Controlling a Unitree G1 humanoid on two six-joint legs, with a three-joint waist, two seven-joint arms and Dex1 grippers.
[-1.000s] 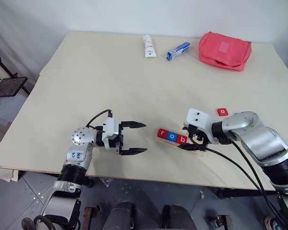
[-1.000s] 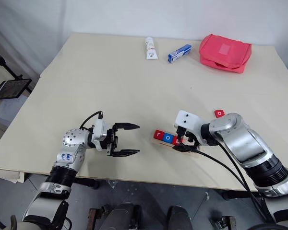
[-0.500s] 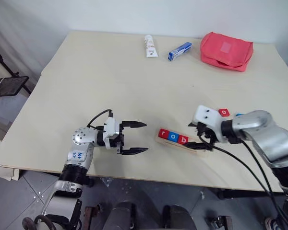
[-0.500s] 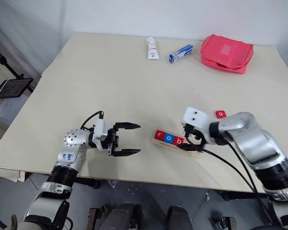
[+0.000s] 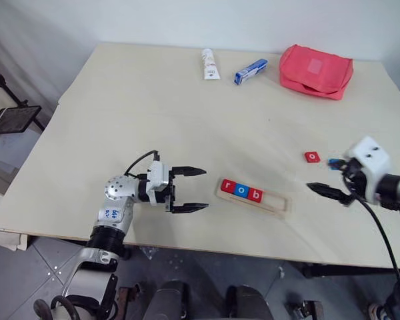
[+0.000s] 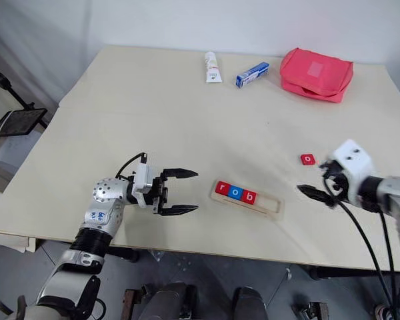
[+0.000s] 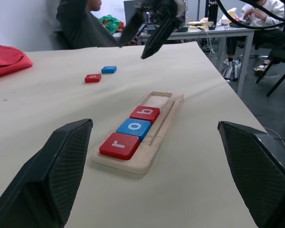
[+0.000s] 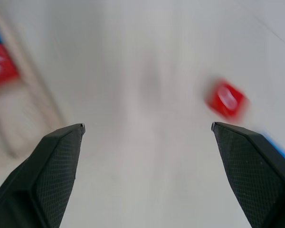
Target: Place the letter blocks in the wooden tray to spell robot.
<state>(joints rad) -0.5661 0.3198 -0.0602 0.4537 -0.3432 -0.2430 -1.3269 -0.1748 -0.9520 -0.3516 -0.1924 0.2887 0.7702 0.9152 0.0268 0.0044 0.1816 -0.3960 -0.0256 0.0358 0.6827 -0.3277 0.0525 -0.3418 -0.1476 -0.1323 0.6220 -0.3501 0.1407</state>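
Note:
The wooden tray (image 5: 281, 203) lies near the table's front edge. In its left part sit three letter blocks side by side: a red r (image 5: 227, 186), a blue o (image 5: 241, 190) and a red b (image 5: 255, 195). To the tray's far right a loose red o block (image 5: 311, 157) lies flat, with a blue block (image 7: 109, 69) just beyond it. My right gripper (image 5: 322, 175) hovers open and empty beside these two. Left of the tray, my left gripper (image 5: 200, 189) stands open and empty, pointing at the tray.
A red pouch (image 5: 315, 71), a blue-and-white box (image 5: 248, 71) and a white tube (image 5: 209, 64) lie along the table's far edge. The tray sits close to the front edge. In the left wrist view, people sit at desks behind the table.
My right gripper has pulled away from the tray to the right, leaving the red b block in it, and now hangs by the loose blocks. The left gripper has kept still.

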